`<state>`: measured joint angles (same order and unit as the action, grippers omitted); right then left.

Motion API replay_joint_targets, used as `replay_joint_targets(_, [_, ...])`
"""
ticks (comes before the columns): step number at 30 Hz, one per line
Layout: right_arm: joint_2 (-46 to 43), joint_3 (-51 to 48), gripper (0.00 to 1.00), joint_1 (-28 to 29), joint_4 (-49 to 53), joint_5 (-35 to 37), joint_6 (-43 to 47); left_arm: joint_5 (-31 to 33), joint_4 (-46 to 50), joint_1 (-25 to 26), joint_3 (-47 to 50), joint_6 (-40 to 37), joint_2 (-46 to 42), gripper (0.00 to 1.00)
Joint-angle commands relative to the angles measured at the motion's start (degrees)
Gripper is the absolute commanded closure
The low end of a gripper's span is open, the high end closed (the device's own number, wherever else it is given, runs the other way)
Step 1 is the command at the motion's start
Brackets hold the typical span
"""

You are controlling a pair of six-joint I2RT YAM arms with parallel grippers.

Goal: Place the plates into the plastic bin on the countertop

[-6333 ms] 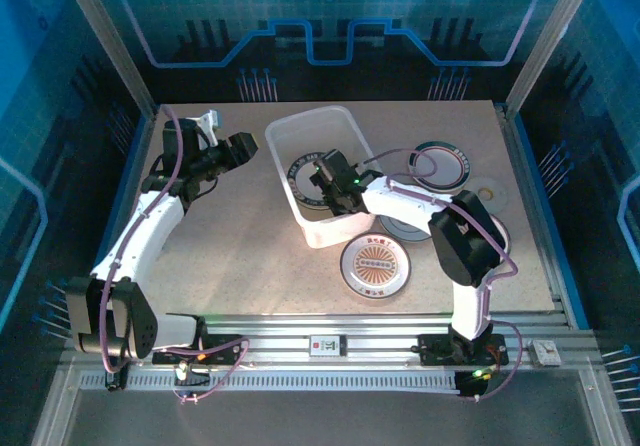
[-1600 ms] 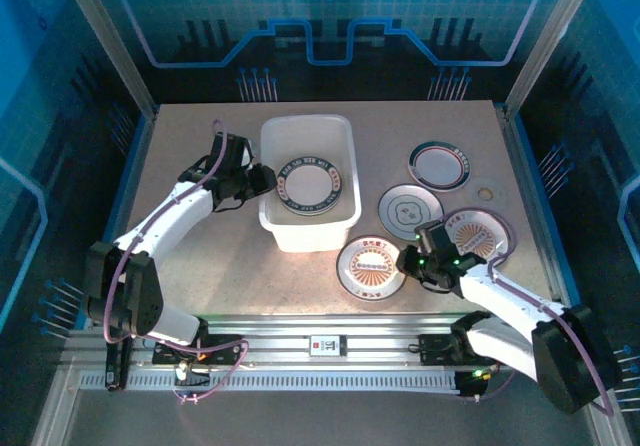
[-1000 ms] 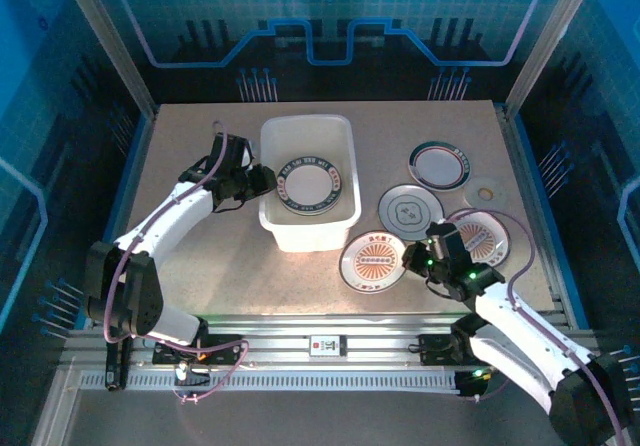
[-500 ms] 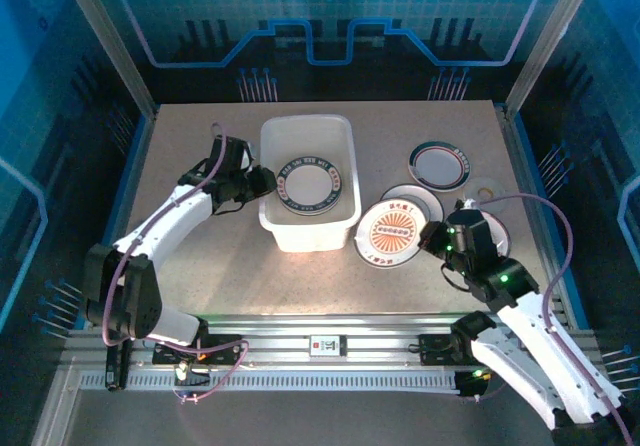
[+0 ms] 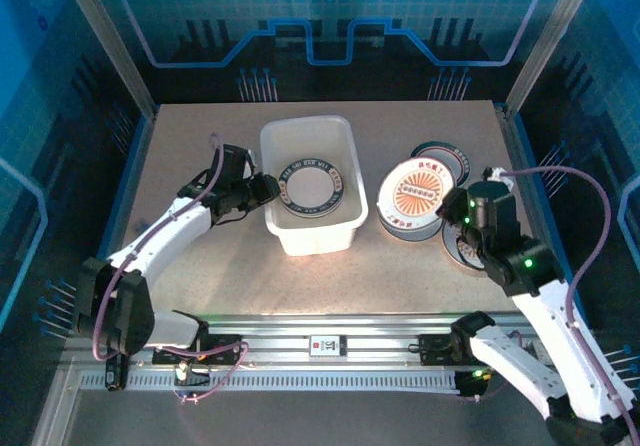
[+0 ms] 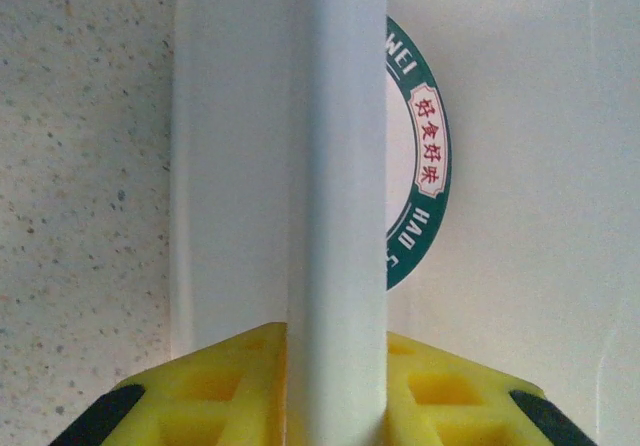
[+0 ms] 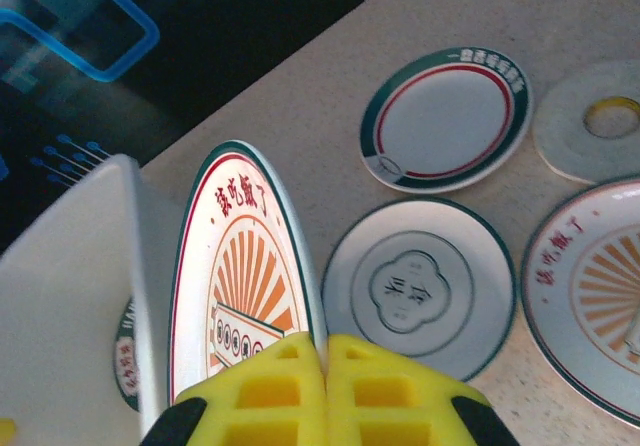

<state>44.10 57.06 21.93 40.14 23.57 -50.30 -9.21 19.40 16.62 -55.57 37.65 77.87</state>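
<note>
One lettered plate (image 5: 312, 188) lies in the plastic bin (image 5: 300, 124). The right end effector (image 7: 325, 351) pinches an orange-patterned plate (image 5: 420, 191) just right of the bin. The left end effector (image 5: 262, 188) pinches the bin wall. Three plates (image 7: 420, 286) await on the bench (image 5: 200, 146).

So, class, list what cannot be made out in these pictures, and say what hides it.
Left wrist view: the wall of the plastic bin covers most of the green-rimmed plate.
Right wrist view: the pale disc and the far-right plate are cut off by the right edge.
Top view: the right arm hides most of the far-right plate; the held plate covers part of the grey plate.
</note>
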Motion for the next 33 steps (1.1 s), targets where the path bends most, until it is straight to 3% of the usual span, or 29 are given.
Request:
replay_joint_targets(1, [4.0, 3.9, 1.0, -0.5, -7.0, -1.9, 0.0, -1.6, -0.2, 1.9, 1.5, 3.8, -3.1, 0.75])
replay_joint_targets(7, [10.3, 7.4, 1.0, 1.1, -13.9, -4.3, -2.4, -0.4, -0.1, 4.1, 2.5, 5.6, -4.8, 0.74])
replay_joint_targets(16, [20.4, 13.4, 1.0, 8.0, -18.4, -3.2, -5.9, -0.2, -1.4, 6.0, 0.9, 6.3, -2.0, 0.69])
replay_joint_targets(23, [27.0, 15.0, 1.0, 14.7, -18.3, 1.6, -11.9, 3.1, 2.3, 5.7, -3.7, 0.6, -1.4, 0.56])
replay_joint_targets(27, [30.3, 15.7, 1.0, 17.3, -18.4, 3.7, -16.0, 3.9, 3.3, 3.7, -5.1, -2.7, -2.2, 0.5])
replay_joint_targets(33, [36.5, 19.1, 1.0, 20.9, -17.1, 7.9, -20.9, 1.6, 5.1, -3.4, -7.2, -7.1, -2.2, 0.46])
